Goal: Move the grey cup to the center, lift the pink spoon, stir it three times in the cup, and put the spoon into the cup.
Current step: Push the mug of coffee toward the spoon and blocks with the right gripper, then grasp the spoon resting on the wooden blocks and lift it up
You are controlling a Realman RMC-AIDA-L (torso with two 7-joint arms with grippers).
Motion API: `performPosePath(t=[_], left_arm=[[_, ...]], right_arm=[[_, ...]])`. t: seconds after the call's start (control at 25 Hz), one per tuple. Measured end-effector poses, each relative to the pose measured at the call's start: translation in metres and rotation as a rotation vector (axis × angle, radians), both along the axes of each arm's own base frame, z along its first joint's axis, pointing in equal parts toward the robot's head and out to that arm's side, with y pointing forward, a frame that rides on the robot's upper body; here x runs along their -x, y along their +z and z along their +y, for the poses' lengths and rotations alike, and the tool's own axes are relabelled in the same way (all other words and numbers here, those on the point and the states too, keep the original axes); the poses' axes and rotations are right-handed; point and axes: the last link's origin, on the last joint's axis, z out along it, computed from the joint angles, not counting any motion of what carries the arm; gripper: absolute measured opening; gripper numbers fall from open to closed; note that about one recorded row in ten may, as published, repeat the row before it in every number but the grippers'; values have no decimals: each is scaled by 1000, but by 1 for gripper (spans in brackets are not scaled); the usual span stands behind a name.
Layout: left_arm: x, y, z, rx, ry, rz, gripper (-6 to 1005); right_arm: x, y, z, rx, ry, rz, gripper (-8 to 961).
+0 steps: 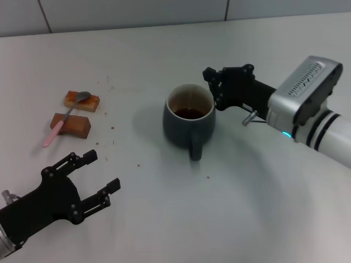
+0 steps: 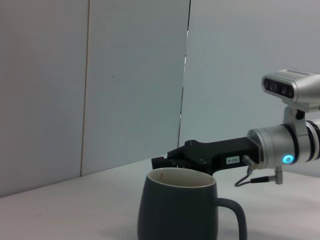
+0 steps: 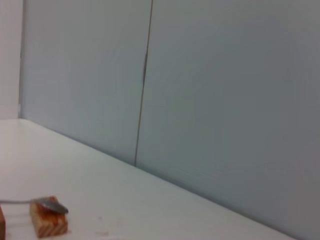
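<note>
The grey cup (image 1: 189,123) stands upright near the table's middle, handle toward me, with brown liquid inside. It also shows in the left wrist view (image 2: 177,207). My right gripper (image 1: 213,89) is closed just beside the cup's right rim, touching it, and also shows behind the cup in the left wrist view (image 2: 161,162). The pink spoon (image 1: 57,129) lies at the left across two brown blocks, its silver bowl on the far one. The bowl also shows in the right wrist view (image 3: 50,205). My left gripper (image 1: 101,172) is open and empty at the front left.
Two brown blocks, the far one (image 1: 90,102) and the near one (image 1: 77,126), carry the spoon; the far block (image 3: 47,224) also shows in the right wrist view. Small crumbs dot the white table (image 1: 164,208). A tiled wall (image 1: 137,11) rises behind.
</note>
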Motion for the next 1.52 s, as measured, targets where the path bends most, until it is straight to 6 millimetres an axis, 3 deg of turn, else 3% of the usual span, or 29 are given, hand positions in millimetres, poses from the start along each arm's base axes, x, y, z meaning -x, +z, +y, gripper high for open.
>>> performPosePath(t=[0.44,0.64,0.84,1.0,1.24,1.52], left_arm=[[0,0,-1,0,-1,-4,781],[0,0,-1,0,-1,-4,781],[0,0,-1,0,-2,-4,781],[-1,0,0,-3,-2,-4,781],[-1,2,3,-16,4,-11,781],[1,5,5,-37,21,-18,781]], right_arm=[[25,-12,7,35,20,26,32],[27,-14,6,40,21,30,33],[2,-1,3,-12,-41,34,33],[-24,11,-11,-47,-85,48,34],[-54,31,-52,-40,-36,105,34],[-87,69,-106,69,43,116,37]])
